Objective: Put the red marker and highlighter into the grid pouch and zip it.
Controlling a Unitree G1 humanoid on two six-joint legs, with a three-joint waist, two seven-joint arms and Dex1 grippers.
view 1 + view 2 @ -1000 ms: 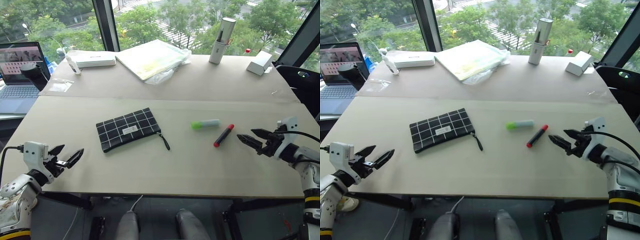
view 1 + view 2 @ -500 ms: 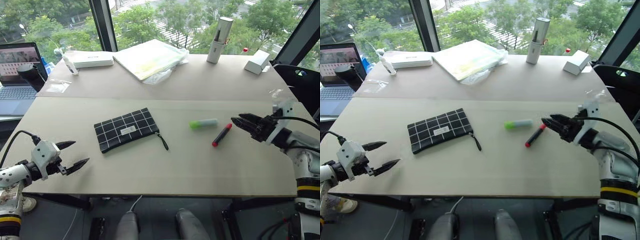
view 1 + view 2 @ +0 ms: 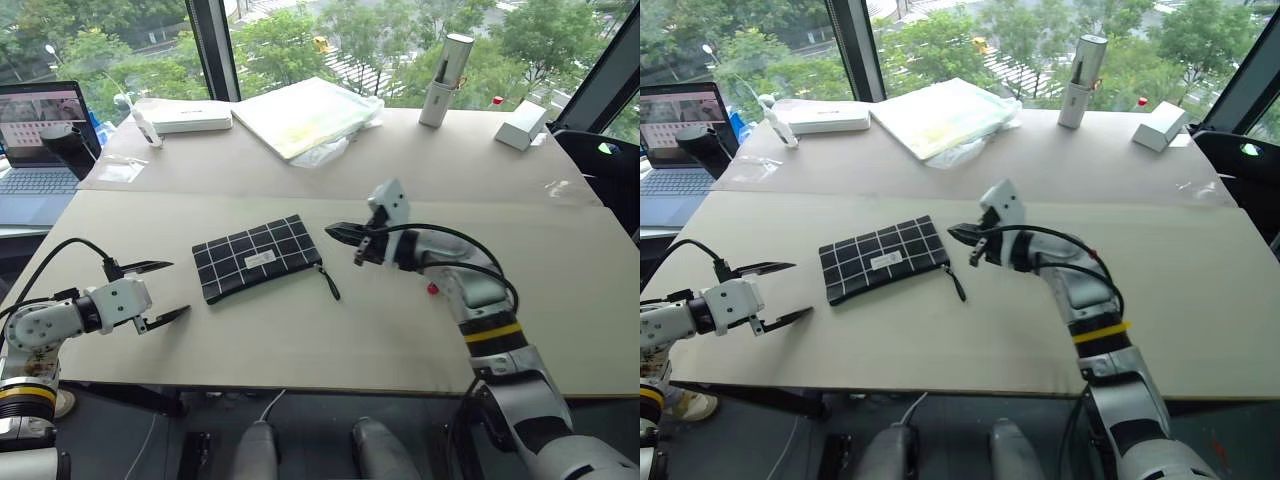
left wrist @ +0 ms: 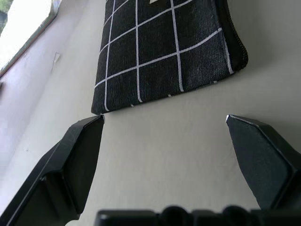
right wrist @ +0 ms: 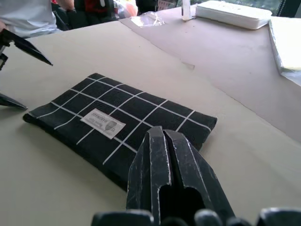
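Black-and-white pouch: we see the grid pouch [image 3: 257, 258] lying flat on the counter [image 3: 300, 340], left of centre, zipper edge and pull cord [image 3: 329, 281] toward the robot's right; it looks zipped shut.

Left hand: the left hand [image 3: 158, 292] sits low near the counter's near-left edge, fingers spread wide and holding nothing. Its wrist view looks straight at the pouch's near short end, just beyond the fingertips. We judge it is placed to pin or pinch that end as an anchor.

Right hand: the right hand [image 3: 345, 233] hangs above the counter just beside the pouch's zipper-end corner, fingers pressed together on nothing we can see. We judge the pull cord is its target, for which it would have to reopen.

Red marker: a small red tip [image 3: 432, 289] peeks out beside the right forearm, probably the red marker on the counter right of centre, not yet in the pouch.

Highlighter: hidden by the right arm; we cannot place it.

Progress: early, by our reading; pouch unopened, nothing loaded.
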